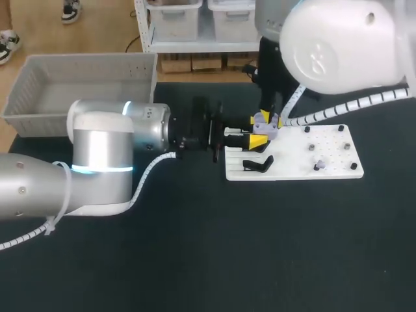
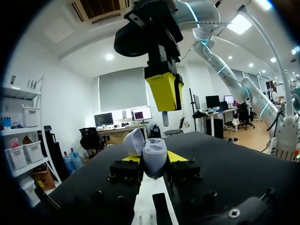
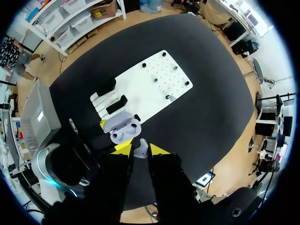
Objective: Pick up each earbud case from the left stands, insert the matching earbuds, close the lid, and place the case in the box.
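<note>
My left claw (image 2: 153,158) pinches the open earbud case (image 2: 152,149) just above the white board (image 1: 325,168). Straight above the case, my right claw (image 3: 140,148) pinches one earbud (image 3: 140,151), hanging down towards the case's open body.

L pincer (image 2: 153,159) gripping open case (image 2: 153,152), R pincer (image 2: 165,109) w/ earbud (image 2: 165,119) above

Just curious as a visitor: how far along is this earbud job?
Done: the lavender case is off its stand, lid open, in the left gripper. In hand: the right gripper holds an earbud just above it. Left: seating the earbud, closing the lid, and placing the case in the grey box, where none shows yet.
</note>
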`<state>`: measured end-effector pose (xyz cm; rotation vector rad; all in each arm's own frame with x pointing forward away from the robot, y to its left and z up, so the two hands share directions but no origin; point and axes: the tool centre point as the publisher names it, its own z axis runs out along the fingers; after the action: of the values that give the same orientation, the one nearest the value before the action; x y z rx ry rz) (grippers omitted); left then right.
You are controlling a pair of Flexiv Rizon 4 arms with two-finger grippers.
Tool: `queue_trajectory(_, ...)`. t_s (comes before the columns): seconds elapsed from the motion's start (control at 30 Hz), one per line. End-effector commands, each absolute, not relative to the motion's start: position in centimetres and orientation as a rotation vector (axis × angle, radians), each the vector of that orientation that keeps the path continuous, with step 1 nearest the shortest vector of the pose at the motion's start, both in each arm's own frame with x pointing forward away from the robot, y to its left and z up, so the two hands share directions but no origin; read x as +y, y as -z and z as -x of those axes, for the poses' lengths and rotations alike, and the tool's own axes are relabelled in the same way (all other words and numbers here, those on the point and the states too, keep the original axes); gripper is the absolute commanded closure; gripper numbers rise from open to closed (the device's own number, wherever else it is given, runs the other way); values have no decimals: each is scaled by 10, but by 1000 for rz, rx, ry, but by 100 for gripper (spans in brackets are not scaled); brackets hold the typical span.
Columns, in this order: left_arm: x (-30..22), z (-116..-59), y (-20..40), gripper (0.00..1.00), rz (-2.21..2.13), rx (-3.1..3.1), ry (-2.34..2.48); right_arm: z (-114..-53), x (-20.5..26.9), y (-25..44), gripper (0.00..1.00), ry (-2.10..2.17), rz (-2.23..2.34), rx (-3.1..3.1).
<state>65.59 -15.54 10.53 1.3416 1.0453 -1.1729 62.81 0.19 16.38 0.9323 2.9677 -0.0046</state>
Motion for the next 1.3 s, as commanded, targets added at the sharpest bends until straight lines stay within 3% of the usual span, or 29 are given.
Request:
queue_trajectory(0.03, -156, -656, -105, 100, -1346, 1046, 1179, -630, 6, -161, 100, 13, -935, 2974)
queue_trajectory(1.3, -156, -655, -105, 100, -1350, 1049, 1181, -646, 3, -151, 100, -31, -921, 2997)
